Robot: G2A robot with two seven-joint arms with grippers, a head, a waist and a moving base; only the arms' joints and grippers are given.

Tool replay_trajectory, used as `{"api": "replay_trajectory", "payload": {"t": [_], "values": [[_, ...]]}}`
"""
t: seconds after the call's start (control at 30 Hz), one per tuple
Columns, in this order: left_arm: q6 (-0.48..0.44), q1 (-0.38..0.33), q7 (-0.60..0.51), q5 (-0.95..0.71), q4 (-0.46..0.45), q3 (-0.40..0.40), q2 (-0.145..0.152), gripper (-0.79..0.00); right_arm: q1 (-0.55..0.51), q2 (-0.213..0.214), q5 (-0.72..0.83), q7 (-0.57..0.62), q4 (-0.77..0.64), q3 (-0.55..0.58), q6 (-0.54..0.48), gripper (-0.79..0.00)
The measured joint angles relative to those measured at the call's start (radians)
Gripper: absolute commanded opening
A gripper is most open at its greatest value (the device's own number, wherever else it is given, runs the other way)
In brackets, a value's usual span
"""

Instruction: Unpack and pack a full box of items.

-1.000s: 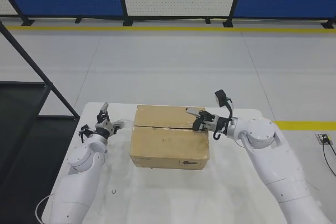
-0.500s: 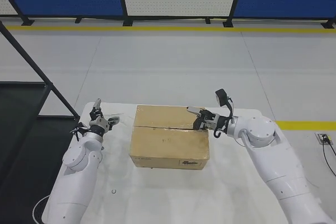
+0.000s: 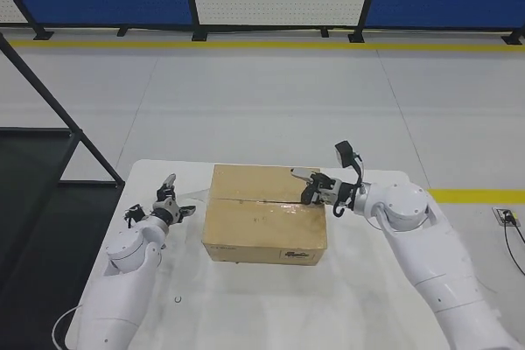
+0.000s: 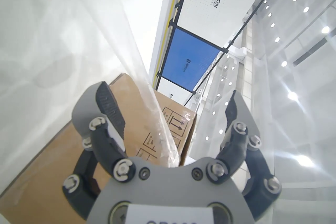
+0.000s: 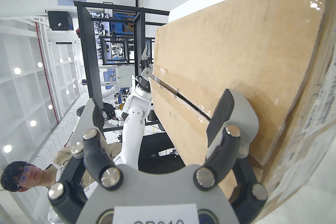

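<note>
A brown cardboard box (image 3: 264, 214) stands in the middle of the white table (image 3: 359, 289), flaps down, with a slit seam (image 5: 181, 99) across its top. My left gripper (image 3: 175, 199) is open beside the box's left end. In the left wrist view a strip of clear tape (image 4: 147, 93) runs from the box (image 4: 78, 143) out between the spread fingers (image 4: 110, 109) of my left gripper (image 4: 170, 107). My right gripper (image 3: 303, 184) is open at the box's back right corner; in the right wrist view one finger (image 5: 223, 114) lies over the top flap by the seam.
A black metal frame (image 3: 61, 131) stands off the table's left side. A small ring-like object (image 3: 177, 299) lies on the table near the front left. The box's front face carries a printed label (image 3: 299, 255). Bare table shows in front of and to the right of the box.
My left gripper swung out away from the box, then came back closer to its left end. The right gripper and the box have hardly shifted.
</note>
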Motion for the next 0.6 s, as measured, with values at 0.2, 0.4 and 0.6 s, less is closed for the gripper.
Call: {"api": "replay_trajectory", "payload": {"t": [0.2,0.4,0.6], "values": [[-0.002,0.073,0.002,-0.017,-0.090,-0.056,0.012,0.000,0.004,-0.001,0.001,0.002,0.002,-0.009,0.002,0.000],[0.021,0.108,0.010,-0.026,-0.158,-0.087,0.019,0.000,0.007,-0.003,-0.001,0.000,-0.001,-0.020,0.005,0.000],[0.077,0.030,-0.020,-0.012,-0.068,-0.048,0.016,0.000,-0.004,-0.001,-0.002,-0.002,-0.015,-0.021,0.007,0.000]]}}
